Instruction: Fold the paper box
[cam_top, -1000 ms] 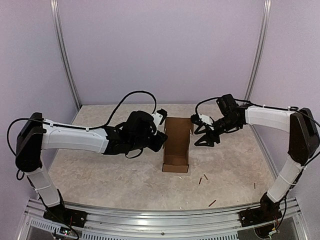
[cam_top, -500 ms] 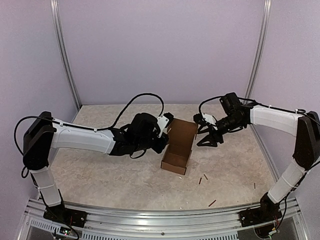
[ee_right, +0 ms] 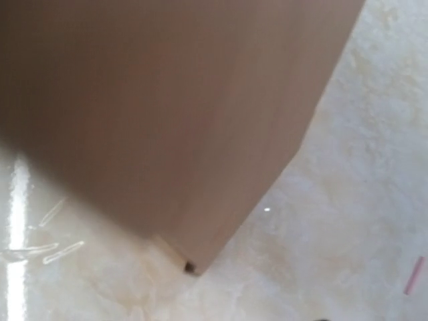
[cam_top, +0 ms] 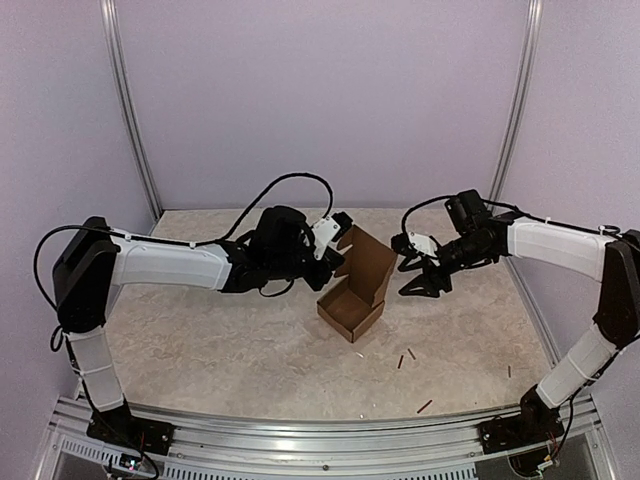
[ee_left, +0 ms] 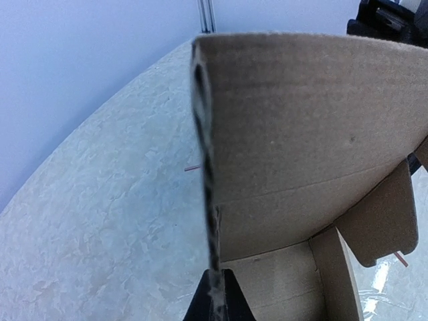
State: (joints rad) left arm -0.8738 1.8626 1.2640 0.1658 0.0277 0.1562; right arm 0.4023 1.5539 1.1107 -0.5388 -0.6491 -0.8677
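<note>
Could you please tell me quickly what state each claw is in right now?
Left claw: closed, pinching a wall of the paper box.
Right claw: open, holding nothing, beside the box.

Ref = paper box [cam_top: 352,290]. Box's L side blocked: left gripper [cam_top: 338,243] pinched on its wall. Right gripper [cam_top: 418,277] just off R side, jaws apart. Near side passable, few sticks [cam_top: 406,356] on table [cam_top: 220,340].

Small dark sticks [cam_top: 425,406], perhaps wooden, dot the table [cam_top: 200,340].
</note>
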